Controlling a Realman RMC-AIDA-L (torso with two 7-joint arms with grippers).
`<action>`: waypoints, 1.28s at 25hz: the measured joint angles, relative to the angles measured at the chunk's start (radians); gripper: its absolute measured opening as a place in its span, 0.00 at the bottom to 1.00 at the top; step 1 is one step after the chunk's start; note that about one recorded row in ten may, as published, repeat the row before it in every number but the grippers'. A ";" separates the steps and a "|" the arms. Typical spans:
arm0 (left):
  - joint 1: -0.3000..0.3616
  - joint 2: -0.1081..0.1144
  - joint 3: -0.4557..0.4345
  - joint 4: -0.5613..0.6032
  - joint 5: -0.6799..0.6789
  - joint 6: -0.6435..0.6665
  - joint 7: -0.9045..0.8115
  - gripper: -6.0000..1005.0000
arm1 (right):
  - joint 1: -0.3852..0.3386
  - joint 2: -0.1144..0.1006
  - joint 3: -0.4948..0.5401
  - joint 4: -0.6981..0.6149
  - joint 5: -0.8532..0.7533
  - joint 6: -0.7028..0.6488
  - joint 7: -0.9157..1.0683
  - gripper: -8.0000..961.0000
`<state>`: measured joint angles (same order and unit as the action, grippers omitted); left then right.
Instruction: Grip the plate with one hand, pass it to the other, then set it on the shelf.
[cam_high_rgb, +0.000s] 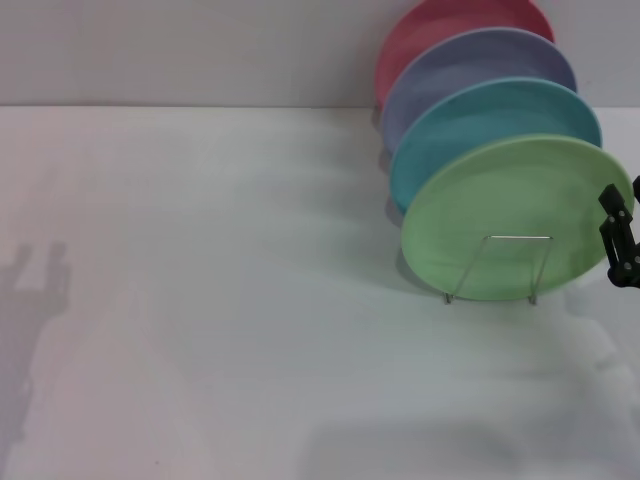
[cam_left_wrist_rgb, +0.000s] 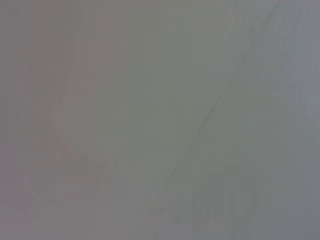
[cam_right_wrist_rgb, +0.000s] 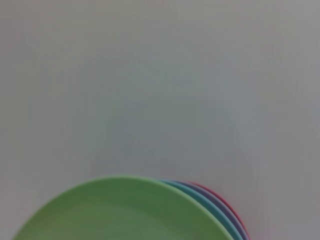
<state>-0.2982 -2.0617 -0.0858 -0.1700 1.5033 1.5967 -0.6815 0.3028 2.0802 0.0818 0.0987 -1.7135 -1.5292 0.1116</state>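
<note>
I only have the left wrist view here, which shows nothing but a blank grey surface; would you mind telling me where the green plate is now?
Observer: The green plate stands upright at the front of the wire shelf, on the table's right side.
Operator: Thank you. Is anything else in that shelf?
Observer: Yes, a turquoise plate, a lavender plate and a red plate stand in a row behind it.
Operator: And where is the right gripper?
Observer: The right gripper sits just beside the green plate's right rim, at the edge of the head view.
</note>
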 joint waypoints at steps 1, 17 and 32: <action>0.000 0.000 0.000 0.000 0.000 0.000 0.000 0.46 | 0.000 0.000 -0.001 0.001 0.000 -0.004 0.000 0.27; -0.004 -0.002 -0.012 0.091 -0.007 0.023 0.024 0.46 | -0.068 -0.002 0.243 -0.017 0.162 -0.342 0.256 0.38; -0.043 0.000 -0.039 0.200 -0.008 -0.045 0.303 0.56 | 0.093 -0.006 0.303 -0.238 0.272 0.030 0.411 0.46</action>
<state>-0.3412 -2.0618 -0.1245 0.0303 1.4956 1.5521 -0.3783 0.3959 2.0742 0.3851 -0.1393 -1.4410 -1.4995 0.5230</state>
